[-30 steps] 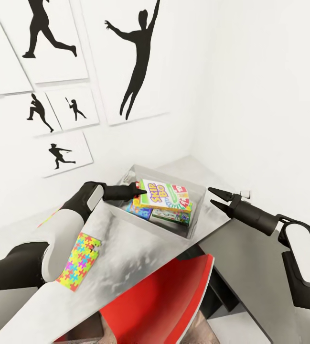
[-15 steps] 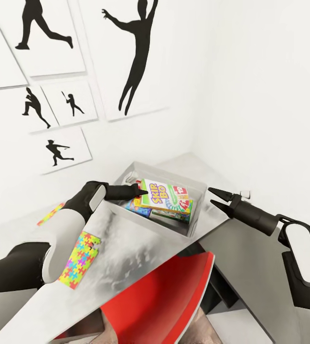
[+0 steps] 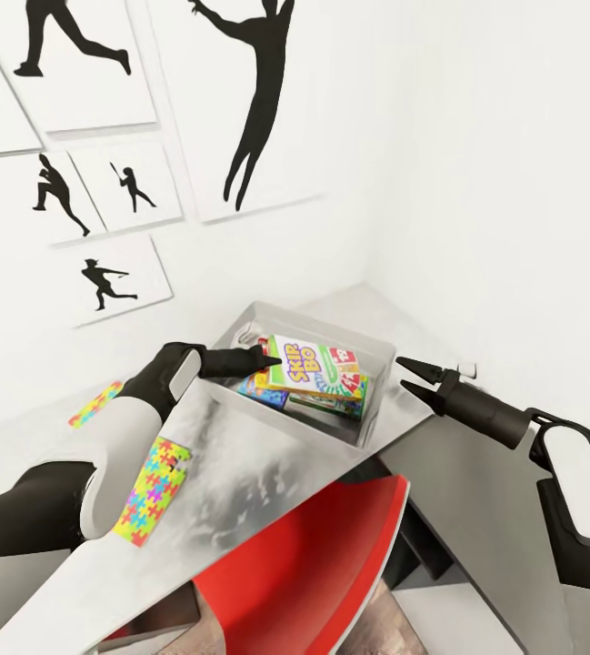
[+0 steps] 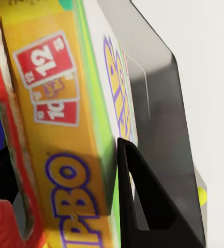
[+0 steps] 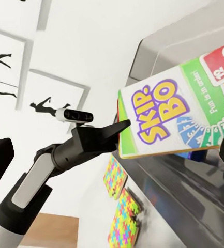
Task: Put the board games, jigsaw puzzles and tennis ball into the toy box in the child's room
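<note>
My left gripper [image 3: 267, 361] is shut on the left edge of the yellow-green-red SKIP-BO board game [image 3: 317, 368], holding it tilted over the light grey toy box [image 3: 384, 349] on the table [image 3: 240, 473]. Close up, the SKIP-BO board game [image 4: 65, 103] sits between the black fingers [image 4: 143, 196]. A blue board game [image 3: 260, 391] and a green-and-white one [image 3: 331, 406] lie in the toy box under it. Two jigsaw puzzles [image 3: 152, 491] [image 3: 95, 405] lie flat on the table beside my left arm. My right gripper [image 3: 402, 373] stands open, empty, just right of the toy box. A small yellow-green spot [image 4: 202, 195] peeks past the box wall.
A red chair [image 3: 304, 564] is pushed under the table's near edge. The dark grey table section [image 3: 476, 491] runs under my right arm. White walls with black sports-silhouette prints [image 3: 249, 109] close off the corner behind the toy box.
The whole view has shifted a little, sliding the prints left and the toy box slightly up. My left gripper still holds the SKIP-BO box over the toy box; my right arm has not moved.
</note>
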{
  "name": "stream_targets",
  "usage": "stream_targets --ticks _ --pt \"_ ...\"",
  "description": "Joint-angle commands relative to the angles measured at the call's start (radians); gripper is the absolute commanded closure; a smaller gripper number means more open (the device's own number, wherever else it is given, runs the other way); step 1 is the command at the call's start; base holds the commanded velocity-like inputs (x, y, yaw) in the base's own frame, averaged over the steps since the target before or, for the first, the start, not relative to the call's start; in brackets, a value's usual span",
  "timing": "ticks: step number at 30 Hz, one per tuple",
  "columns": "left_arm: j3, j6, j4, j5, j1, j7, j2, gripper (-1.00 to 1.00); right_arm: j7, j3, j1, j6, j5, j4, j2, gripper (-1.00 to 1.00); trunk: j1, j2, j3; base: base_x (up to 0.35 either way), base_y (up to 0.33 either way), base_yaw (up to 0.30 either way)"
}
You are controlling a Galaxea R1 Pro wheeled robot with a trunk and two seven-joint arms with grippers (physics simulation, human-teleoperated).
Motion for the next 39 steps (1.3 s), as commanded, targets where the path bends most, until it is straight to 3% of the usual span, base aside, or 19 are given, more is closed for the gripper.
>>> stream_targets --ticks 1,13,39 --pt "0.0 -0.001 0.0 -0.006 -0.001 0.0 0.0 1.0 0.01 -0.001 -0.001 0.004 0.01 0.0 0.001 -1.0 0.001 -0.002 -0.003 0.0 0.0 0.0" --pt "-0.047 -0.03 -0.023 -0.006 -0.001 0.0 0.0 1.0 0.01 0.002 -0.001 0.004 0.012 0.0 0.004 -1.0 0.001 -0.002 -0.023 0.0 0.0 0.0" --pt "-0.052 -0.045 -0.042 -0.007 -0.001 0.0 0.001 1.0 0.01 -0.005 -0.001 0.004 0.02 0.0 0.005 -1.0 0.001 -0.002 -0.062 0.0 0.0 0.0"
